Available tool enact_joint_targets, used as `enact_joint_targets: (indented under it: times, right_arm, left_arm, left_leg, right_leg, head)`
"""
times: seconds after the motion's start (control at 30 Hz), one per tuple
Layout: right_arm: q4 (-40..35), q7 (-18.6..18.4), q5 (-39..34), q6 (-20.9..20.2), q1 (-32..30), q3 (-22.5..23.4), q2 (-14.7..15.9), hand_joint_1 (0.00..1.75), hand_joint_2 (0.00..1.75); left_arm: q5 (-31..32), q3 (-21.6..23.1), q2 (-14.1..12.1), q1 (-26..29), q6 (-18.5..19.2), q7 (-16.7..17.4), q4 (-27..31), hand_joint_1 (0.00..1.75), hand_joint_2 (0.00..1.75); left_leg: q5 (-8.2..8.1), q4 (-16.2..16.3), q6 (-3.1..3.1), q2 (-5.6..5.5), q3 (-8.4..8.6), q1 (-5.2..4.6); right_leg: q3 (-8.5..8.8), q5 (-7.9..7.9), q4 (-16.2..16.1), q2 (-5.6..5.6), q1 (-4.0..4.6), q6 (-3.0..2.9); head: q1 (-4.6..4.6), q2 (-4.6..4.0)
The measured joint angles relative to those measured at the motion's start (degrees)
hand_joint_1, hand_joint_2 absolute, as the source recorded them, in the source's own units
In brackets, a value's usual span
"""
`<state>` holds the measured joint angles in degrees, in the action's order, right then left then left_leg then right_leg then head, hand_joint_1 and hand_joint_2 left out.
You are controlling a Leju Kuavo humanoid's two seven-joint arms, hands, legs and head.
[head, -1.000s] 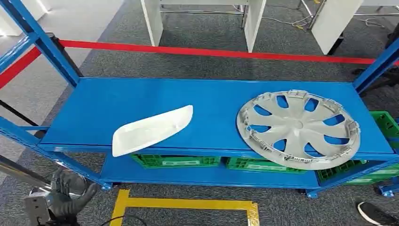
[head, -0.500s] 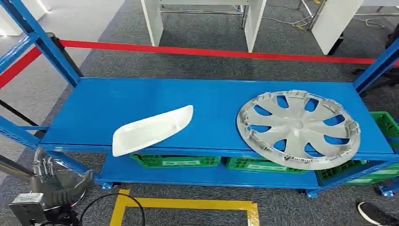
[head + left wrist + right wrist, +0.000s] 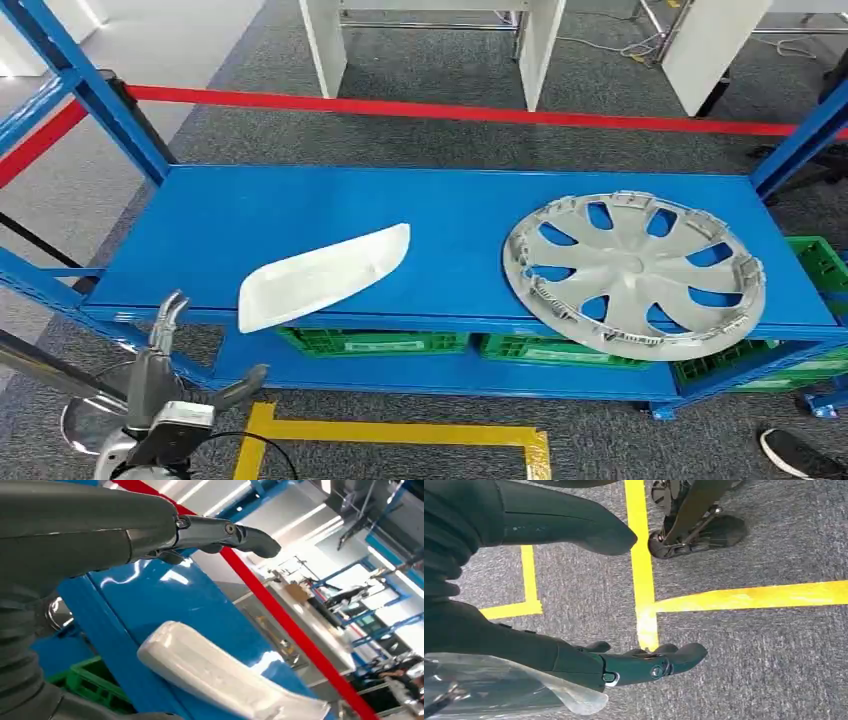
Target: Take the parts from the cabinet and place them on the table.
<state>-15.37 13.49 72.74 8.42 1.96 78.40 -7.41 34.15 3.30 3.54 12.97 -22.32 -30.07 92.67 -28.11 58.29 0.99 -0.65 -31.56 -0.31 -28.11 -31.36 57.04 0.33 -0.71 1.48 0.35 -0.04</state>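
At the lower left of the head view, the left hand (image 3: 165, 395) rose empty with fingers spread, below the white part (image 3: 322, 275) lying at the blue shelf's (image 3: 300, 205) front edge. The wheel cover (image 3: 634, 272) lay at right. The right hand (image 3: 574, 595) hung empty, fingers apart, over the floor.

The robot's silver left arm comes up at about seven o'clock in the head view, its grey many-fingered left hand (image 3: 170, 385) raised with the fingers (image 3: 168, 312) stretched up and the thumb splayed out toward three o'clock, holding nothing. The right hand (image 3: 574, 600), grey thumb and darker fingers (image 3: 659, 661) spread apart, hangs low, pointing down at the floor, gripping nothing.
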Motion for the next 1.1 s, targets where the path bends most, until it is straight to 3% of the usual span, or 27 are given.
enact_joint_targets:
  times: [0.1, 0.3, 0.57, 0.9, 1.1]
  right_arm:
    - [0.0, 0.0, 0.3, 0.0, -0.1, 0.0, 0.0, 0.00, 1.75]
    - [0.1, -0.1, 1.5, -0.4, 0.1, -0.1, 0.0, 0.00, 1.75]
    - [0.4, -0.4, 3.5, -1.2, 0.4, -0.6, 0.0, 0.00, 1.75]
    - [0.8, -0.9, 5.4, -1.9, 1.0, -1.6, 0.2, 0.00, 1.75]
    - [0.9, -1.2, 5.7, -2.0, 1.0, -2.0, 0.2, 0.00, 1.75]
  left_arm:
    - [1.7, 0.4, -0.3, -0.3, -0.6, 1.2, -0.1, 0.00, 1.75]
    - [9.0, 2.4, -1.9, -3.9, -2.4, 7.1, -2.0, 0.00, 1.75]
    - [21.0, 4.0, -3.7, -10.4, -2.8, 17.3, -8.5, 0.00, 1.75]
    - [32.7, 6.1, -5.2, -17.8, -1.2, 27.2, -18.0, 0.00, 1.75]
    - [35.4, 6.9, -5.6, -19.4, -0.8, 29.1, -20.5, 0.00, 1.75]
  left_leg:
    - [0.00, 0.0, 0.00, 0.01, 0.01, 0.00]
    - [0.00, 0.0, 0.00, 0.01, 0.02, 0.00]
    - [0.01, 0.0, 0.00, 0.00, 0.02, 0.00]
    - [0.01, 0.0, 0.00, 0.00, 0.01, 0.00]
    - [0.01, 0.0, 0.00, 0.00, 0.01, 0.00]
  right_leg:
    - [-0.03, 0.00, 0.0, 0.03, -0.01, 0.00]
    - [-0.01, 0.00, 0.0, 0.03, -0.01, 0.00]
    - [0.02, 0.01, 0.0, 0.02, 0.00, 0.01]
    - [0.03, 0.01, 0.0, 0.02, -0.01, 0.01]
    - [0.03, 0.01, 0.0, 0.02, 0.00, 0.01]
  head:
    - [-0.02, 0.00]
    - [0.00, -0.02]
    - [0.00, 0.00]
    - [-0.02, 0.00]
    - [0.00, 0.00]
